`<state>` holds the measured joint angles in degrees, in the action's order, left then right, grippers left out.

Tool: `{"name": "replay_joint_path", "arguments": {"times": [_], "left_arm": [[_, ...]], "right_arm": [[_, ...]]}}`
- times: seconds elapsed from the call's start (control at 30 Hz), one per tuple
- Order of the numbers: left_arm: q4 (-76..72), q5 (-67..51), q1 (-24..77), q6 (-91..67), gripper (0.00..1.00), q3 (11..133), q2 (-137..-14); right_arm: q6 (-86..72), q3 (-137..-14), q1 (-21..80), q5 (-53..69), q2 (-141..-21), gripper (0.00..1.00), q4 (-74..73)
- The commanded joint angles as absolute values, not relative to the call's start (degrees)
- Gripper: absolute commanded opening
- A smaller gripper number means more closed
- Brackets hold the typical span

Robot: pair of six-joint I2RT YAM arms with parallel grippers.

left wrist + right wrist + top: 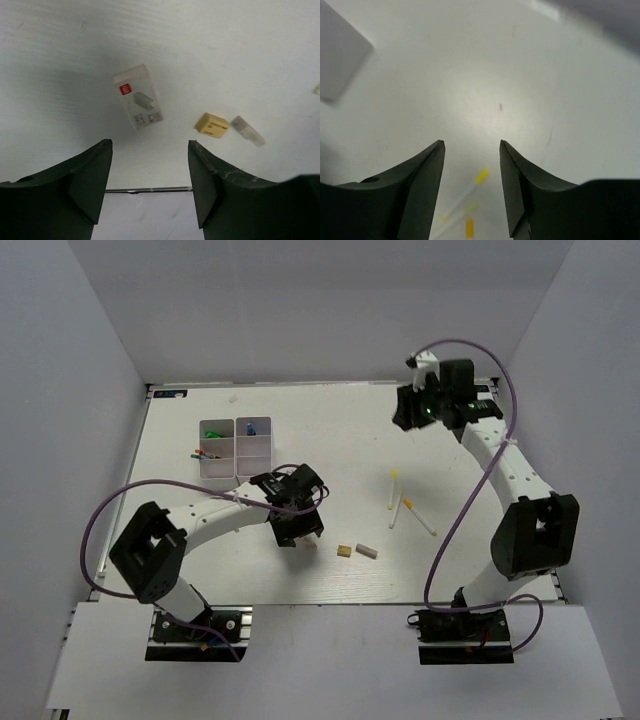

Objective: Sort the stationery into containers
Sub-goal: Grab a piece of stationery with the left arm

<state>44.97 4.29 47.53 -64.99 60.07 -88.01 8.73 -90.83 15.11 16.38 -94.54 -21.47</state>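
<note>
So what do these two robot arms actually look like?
Both are alike: the left arm and right arm have white tube-like links joined by chunky black housings. A thin purple cable loops beside each. The left end effector and right end effector each carry two dark, wedge-shaped fingers. A small green light glows at the right wrist.

bright, even overhead light; white table (340, 440) a bit washed out. left wrist view: soft shadow ahead of the left gripper (150, 145), over the box (137, 103). right wrist view: glare patch ahead of the right gripper (472, 145), sticks (481, 175) blurred.
</note>
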Motion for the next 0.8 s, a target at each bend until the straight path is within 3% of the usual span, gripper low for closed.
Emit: {"name": "replay_joint_path", "arguments": {"times": [0.0,0.13,0.27,0.77], "left_arm": [[48.61,5.80,48.95,-66.79,0.72,61.26,-89.90],[48.60,5.80,49.48,-67.41,0.72,63.45,-93.86],[48.60,7.03,49.48,-67.41,0.72,65.82,-96.67],[46.41,9.84,49.48,-67.94,0.66,65.83,-101.77]], "right_arm": [[10.11,-82.47,11.87,16.96,-86.06,0.54,-27.26],[9.58,-68.32,9.93,18.45,-77.79,0.54,-24.61],[8.01,-62.24,8.53,20.04,-72.60,0.54,-23.65],[7.29,-55.99,7.03,23.82,-68.82,0.54,-22.85]]}}
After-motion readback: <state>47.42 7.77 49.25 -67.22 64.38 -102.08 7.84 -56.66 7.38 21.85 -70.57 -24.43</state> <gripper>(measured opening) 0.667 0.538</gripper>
